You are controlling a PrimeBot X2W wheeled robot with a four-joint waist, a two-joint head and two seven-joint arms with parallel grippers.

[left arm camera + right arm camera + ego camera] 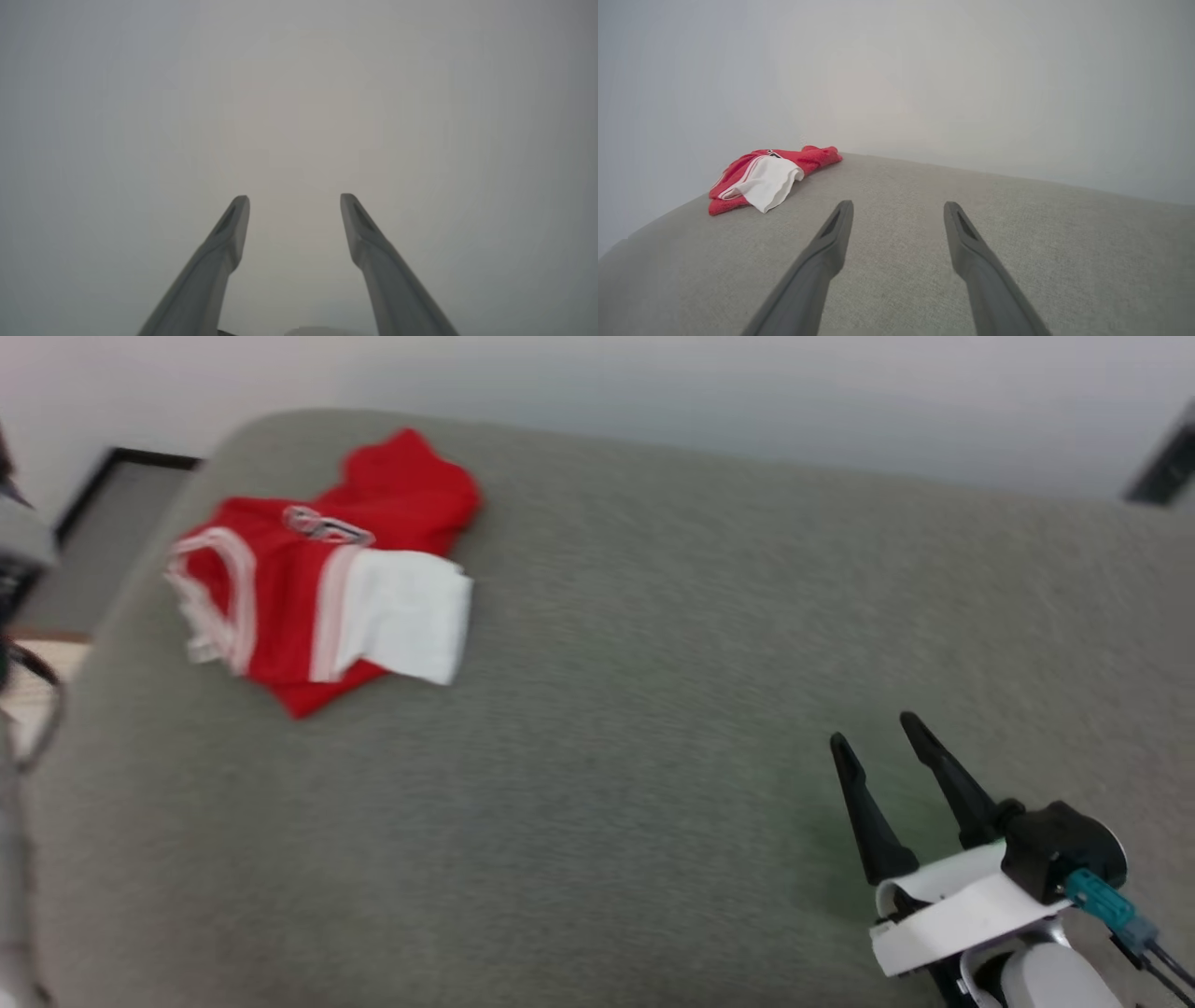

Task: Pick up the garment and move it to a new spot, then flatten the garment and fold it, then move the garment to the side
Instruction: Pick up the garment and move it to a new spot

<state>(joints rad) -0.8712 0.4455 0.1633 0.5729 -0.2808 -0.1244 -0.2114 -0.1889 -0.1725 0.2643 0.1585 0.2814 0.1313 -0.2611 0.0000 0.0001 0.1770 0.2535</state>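
The head view is smeared, so the lettering on the garment cannot be read, and its folds hide the layers beneath. Behind the right gripper, the forearm is cut off by the bottom edge. Blurred dark shapes at the left edge are unidentifiable. Grey haze hides whatever lies ahead of the left gripper.

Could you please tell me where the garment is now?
In the head view, the garment lies far left on the grey surface, away from the right hand.
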